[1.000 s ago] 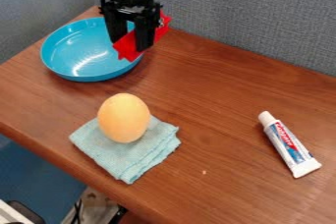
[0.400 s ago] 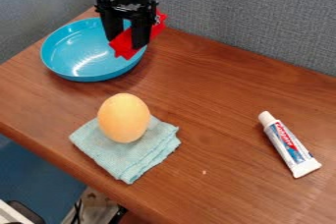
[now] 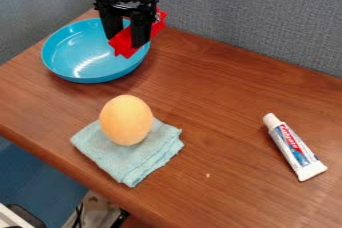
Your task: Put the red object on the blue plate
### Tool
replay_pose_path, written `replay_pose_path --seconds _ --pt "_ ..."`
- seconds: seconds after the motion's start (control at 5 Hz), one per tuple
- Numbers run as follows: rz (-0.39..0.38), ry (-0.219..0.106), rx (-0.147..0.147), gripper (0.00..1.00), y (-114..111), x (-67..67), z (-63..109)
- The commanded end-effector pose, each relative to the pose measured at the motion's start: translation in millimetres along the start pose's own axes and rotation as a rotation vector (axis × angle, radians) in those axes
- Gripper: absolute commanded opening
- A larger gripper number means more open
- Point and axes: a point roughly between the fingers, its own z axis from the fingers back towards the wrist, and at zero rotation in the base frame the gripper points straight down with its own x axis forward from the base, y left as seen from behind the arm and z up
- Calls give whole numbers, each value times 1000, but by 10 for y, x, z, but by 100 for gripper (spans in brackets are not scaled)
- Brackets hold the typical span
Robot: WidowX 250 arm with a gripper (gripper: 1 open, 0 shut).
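The red object (image 3: 127, 40), a small bright red block, hangs tilted between the black fingers of my gripper (image 3: 130, 32), which is shut on it and points straight down. It hovers over the right rim of the blue plate (image 3: 74, 64), a glossy round dish at the table's back left. The plate's inside holds nothing. The block's upper part is partly hidden by the fingers.
An orange egg-like ball (image 3: 126, 120) rests on a light blue folded cloth (image 3: 135, 158) near the front edge. A white toothpaste tube (image 3: 293, 145) lies at the right. A grey wall stands behind the brown wooden table (image 3: 227, 92).
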Motion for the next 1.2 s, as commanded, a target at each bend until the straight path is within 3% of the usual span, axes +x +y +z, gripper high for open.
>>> replay_pose_path --seconds 0.0,1.0 --pt "18 -112 42 0 91 -4 386" --pt "77 -98 78 0 596 -59 338"
